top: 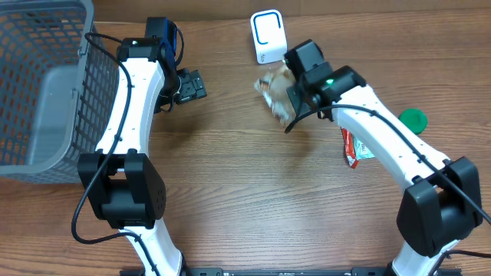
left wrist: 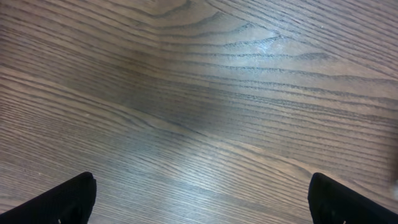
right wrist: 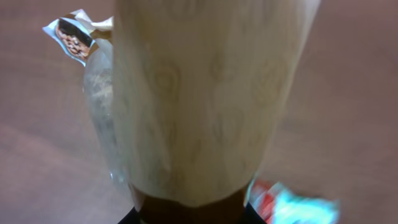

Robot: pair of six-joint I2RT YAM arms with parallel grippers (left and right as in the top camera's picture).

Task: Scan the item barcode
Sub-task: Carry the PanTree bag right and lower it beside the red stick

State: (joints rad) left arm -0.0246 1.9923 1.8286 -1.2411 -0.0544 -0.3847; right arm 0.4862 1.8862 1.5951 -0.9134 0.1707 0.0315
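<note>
- The right gripper (top: 290, 95) is clamped on a snack packet (top: 273, 86), a pale crinkled bag with a printed corner.
- From overhead the packet sits at the tip of the right arm, just beside the white scanner (top: 267, 37) at the far edge of the table (top: 245, 192). It appears slightly smeared there.
- In the right wrist view the packet fills most of the frame. Its tan face rises straight up from the dark fingers (right wrist: 144, 214) at the bottom edge, and a clear, crumpled part shows along its left side.
- No barcode can be made out on the side of the packet that shows (the print is too soft to read).
- The left gripper (top: 190, 84) is well apart from the packet, near the grey wire basket (top: 31, 46) on the left.
- Its pincer stands wide apart and holds nothing. In the left wrist view only the two black fingertips (left wrist: 68, 202) show at the lower corners, with bare wood grain between them.
- A red sachet (top: 354, 147) lies on the table under the right arm, partly hidden by it.
- A round green lid (top: 413, 119) lies on the table near the sachet.
</note>
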